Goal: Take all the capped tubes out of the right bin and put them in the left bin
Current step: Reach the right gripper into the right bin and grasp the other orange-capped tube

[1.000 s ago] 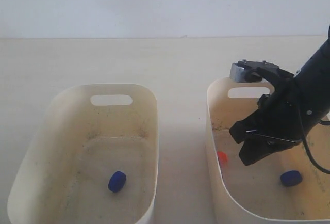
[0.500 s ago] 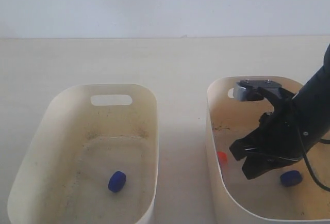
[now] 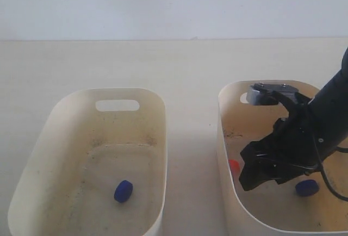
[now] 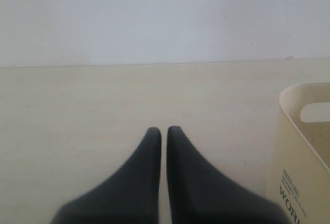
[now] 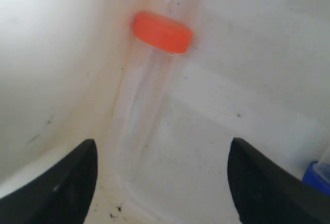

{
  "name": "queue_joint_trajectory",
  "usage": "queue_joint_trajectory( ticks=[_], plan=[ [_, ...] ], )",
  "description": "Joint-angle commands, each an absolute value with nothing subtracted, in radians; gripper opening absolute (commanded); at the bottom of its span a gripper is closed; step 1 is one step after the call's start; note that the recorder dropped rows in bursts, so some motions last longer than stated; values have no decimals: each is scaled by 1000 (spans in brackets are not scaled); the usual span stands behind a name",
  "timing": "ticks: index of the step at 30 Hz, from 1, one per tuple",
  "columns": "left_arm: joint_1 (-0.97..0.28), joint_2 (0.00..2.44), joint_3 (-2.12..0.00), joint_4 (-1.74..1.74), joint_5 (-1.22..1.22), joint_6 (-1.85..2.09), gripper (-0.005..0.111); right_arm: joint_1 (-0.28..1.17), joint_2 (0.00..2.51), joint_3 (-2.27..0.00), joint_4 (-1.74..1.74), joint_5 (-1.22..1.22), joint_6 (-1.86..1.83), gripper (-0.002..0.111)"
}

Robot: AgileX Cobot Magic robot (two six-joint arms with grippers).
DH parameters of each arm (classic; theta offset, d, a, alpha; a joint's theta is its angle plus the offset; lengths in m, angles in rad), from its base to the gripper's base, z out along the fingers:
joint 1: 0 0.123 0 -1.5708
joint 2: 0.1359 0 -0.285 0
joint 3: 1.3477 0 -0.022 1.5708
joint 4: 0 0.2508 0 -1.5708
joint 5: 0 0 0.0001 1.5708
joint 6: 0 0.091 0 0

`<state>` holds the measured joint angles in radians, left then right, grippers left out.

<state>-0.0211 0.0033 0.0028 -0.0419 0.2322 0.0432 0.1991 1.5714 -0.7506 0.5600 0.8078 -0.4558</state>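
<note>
The right bin [image 3: 222, 117] holds an orange-capped tube [image 3: 234, 165] against its left wall and a blue-capped tube [image 3: 307, 187] on the floor. My right gripper [image 3: 260, 180] is down inside this bin, open, just right of the orange cap. In the right wrist view the orange cap [image 5: 161, 31] tops a clear tube body [image 5: 138, 111] leaning in the wall's corner, and the right gripper [image 5: 162, 154] straddles its lower end without touching it. The left bin [image 3: 130, 90] holds one blue-capped tube [image 3: 123, 191]. My left gripper [image 4: 161, 132] is shut and empty over the table.
The left wrist view shows an outer corner of the left bin [image 4: 301, 152] with a printed label. A blue cap [image 5: 315, 177] sits at the edge of the right wrist view. Pale tabletop [image 3: 185, 62] surrounds both bins.
My right gripper has sunk deeper into the right bin. The tubes and the left arm have not moved.
</note>
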Motion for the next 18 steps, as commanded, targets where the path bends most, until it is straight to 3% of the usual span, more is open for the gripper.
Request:
queue_joint_trajectory(
  ticks=[1,5,9,18],
  plan=[
    [-20,0,0,-40,225,35,4,192,1569,-749,571,795,-452,68],
    [-20,0,0,-40,225,35,4,202,1569,-749,571,790,-443,69],
    [-20,0,0,-40,225,35,4,246,1569,-749,571,763,-426,78],
    [-20,0,0,-40,225,35,4,280,1569,-749,560,699,-402,78]
  ],
)
